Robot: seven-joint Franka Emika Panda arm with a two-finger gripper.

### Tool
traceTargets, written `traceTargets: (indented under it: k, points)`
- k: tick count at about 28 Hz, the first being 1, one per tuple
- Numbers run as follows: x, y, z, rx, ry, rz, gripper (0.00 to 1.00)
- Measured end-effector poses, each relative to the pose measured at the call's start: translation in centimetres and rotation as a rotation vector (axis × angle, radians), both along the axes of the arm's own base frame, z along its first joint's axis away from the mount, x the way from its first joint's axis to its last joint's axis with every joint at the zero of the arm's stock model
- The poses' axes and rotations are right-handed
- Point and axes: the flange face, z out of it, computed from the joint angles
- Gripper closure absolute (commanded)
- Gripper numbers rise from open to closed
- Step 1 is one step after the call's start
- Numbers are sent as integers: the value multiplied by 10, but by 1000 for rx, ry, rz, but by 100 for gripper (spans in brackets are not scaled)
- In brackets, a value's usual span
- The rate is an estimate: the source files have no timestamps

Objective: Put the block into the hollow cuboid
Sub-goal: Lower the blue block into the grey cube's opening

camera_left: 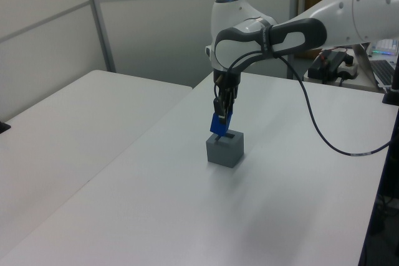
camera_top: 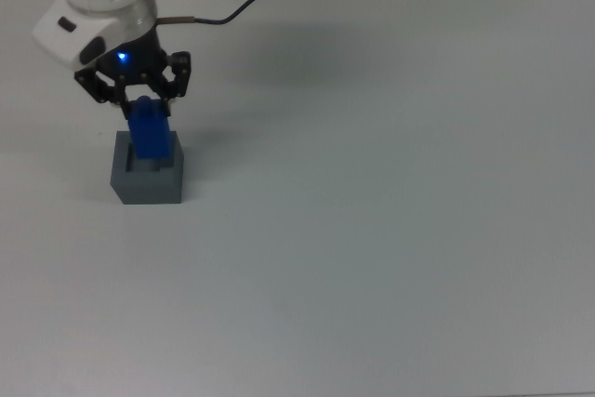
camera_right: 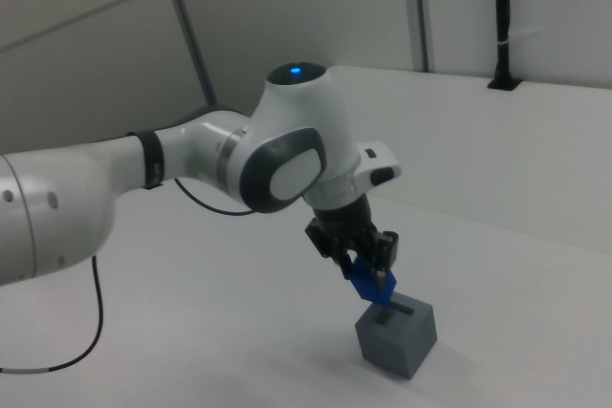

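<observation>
The fingers (camera_top: 141, 99) pinch the block (camera_top: 150, 137) by its upper end, one finger on each side, and hold it off the bench (camera_top: 390, 230). The block hangs just below the fingers, tilted rather than upright: in the left view its lower end (camera_left: 219, 125) leans toward the left view's left, and in the right view it (camera_right: 371, 283) slants down toward the right view's right.

The cuboid (camera_top: 149, 178) stands on the bench directly under the fingers. In the top view the block covers most of the square recess in the cuboid's top face, so only a sliver of the recess shows beside it. In the left view the block's lowest corner is just above the cuboid's (camera_left: 224, 149) top, at the recess edge; whether it touches cannot be told. In the right view the block's lower end likewise sits right at the top face of the cuboid (camera_right: 397, 336), near the dark slot of the recess.

A dark cable (camera_left: 318, 129) loops from the arm (camera_left: 293, 26), behind the fingers.
</observation>
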Motion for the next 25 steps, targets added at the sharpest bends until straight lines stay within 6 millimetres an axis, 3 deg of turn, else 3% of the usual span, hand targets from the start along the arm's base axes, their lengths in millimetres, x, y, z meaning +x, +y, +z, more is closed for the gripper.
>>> traceTargets:
  k: [7,25]
  points:
    - [9,-20,-20,-2,24,-15,95]
    - [11,-25,-26,-3,34,-1,93]
